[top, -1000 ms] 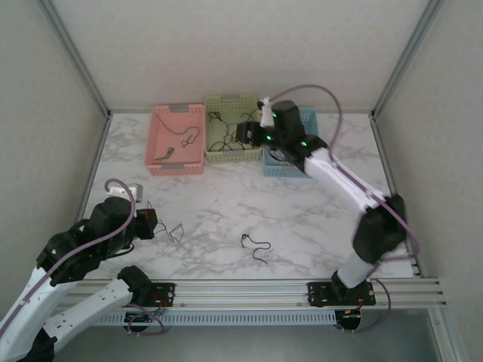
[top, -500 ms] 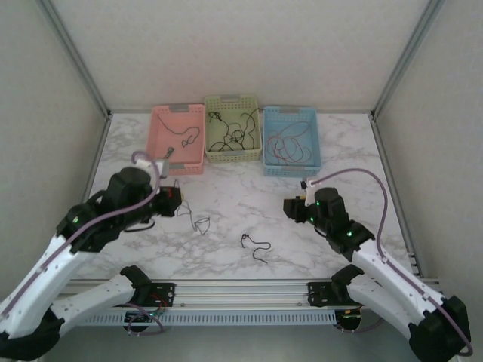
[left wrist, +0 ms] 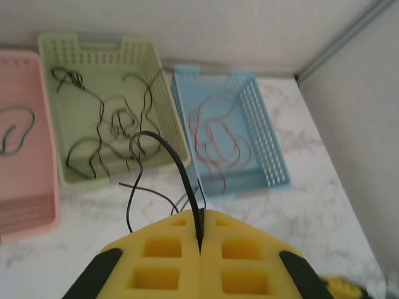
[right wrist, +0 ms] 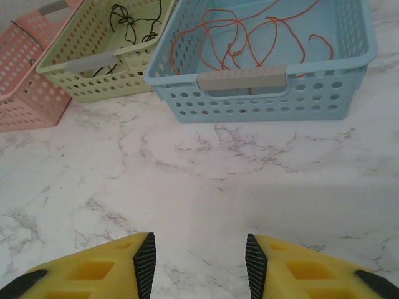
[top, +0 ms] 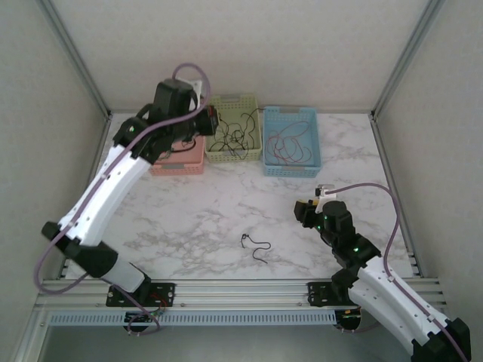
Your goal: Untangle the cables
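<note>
Nearest, low over the white marble-pattern table [top: 196, 219]: right gripper [right wrist: 198, 255], yellow fingers spread, nothing btwn them, just bare tabletop.

Left of it, mid-table, well apart from both arms: a short loose black cable [top: 255, 246], lying kinked on the marble.

Farther back, the left arm reaches across to the basket row. The left gripper [left wrist: 201, 218] has its yellow fingers pressed together, pinching a thin black cable [left wrist: 181, 165] right at the seam. The cable arcs up and out from the fingertips, and a thinner strand trails off to the left. From the wrist cam it's seen against the green basket's near right corner.

Back row, along the far wall, l. to r.:
- pink perforated plastic basket [left wrist: 25, 199] w/ one dark cable loop [left wrist: 32, 121] in it
- pale green perforated plastic basket [left wrist: 134, 47] w/ several black cables [left wrist: 103, 134], loosely tangled
- light blue perforated plastic basket [right wrist: 324, 93] w/ red-orange cables [right wrist: 243, 34] coiled inside.
</note>
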